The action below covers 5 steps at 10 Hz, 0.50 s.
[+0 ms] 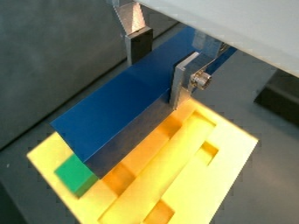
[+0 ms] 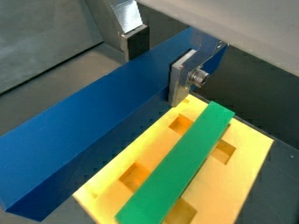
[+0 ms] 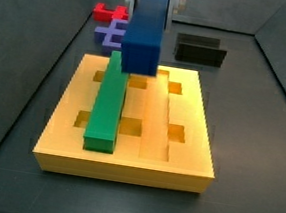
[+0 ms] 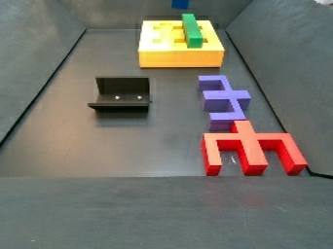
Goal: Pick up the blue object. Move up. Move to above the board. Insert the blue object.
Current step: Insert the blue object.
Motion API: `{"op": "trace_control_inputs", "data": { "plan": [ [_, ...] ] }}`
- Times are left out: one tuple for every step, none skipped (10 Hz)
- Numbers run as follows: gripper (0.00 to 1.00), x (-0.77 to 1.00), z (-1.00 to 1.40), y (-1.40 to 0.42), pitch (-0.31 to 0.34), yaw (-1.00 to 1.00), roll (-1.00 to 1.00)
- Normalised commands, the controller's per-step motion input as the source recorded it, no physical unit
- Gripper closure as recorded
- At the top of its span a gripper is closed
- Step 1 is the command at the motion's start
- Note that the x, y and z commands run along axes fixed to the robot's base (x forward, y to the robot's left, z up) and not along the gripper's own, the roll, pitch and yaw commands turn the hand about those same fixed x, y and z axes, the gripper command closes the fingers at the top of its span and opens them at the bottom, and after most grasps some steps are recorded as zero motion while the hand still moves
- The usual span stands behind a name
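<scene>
The gripper (image 2: 158, 54) has its jaws clenched on the blue object (image 2: 100, 122), holding it above the board (image 3: 189, 136). The green bar (image 3: 106, 103) lies in a groove beside it. Purple block (image 4: 223, 98) and red block (image 4: 250, 150) lie close together, the fixture (image 4: 121, 94) well apart.

Dark grey floor (image 4: 130, 146), dull grey walls (image 4: 46, 24).

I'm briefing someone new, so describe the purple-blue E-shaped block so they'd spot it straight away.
Start at the big yellow grooved board at the far end of the floor. Nearer the camera lies the purple-blue E-shaped block, between that board and a red E-shaped block, with the dark fixture beside it. Only its colour differs from the red twin.
</scene>
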Motion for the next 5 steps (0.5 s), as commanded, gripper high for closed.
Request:
{"op": "trace_control_inputs", "data": {
  "plan": [
    [1.0,0.13,-0.71,-0.27,-0.074,0.0,-0.16],
    [1.0,0.13,-0.7,-0.24,-0.077,0.0,-0.18],
    [1.0,0.14,-0.67,-0.24,-0.08,0.04,-0.17],
    [1.0,0.26,-0.54,-0.38,-0.046,0.07,0.0],
    [1.0,0.32,-0.51,-0.34,-0.034,0.06,0.04]
  ]
}}
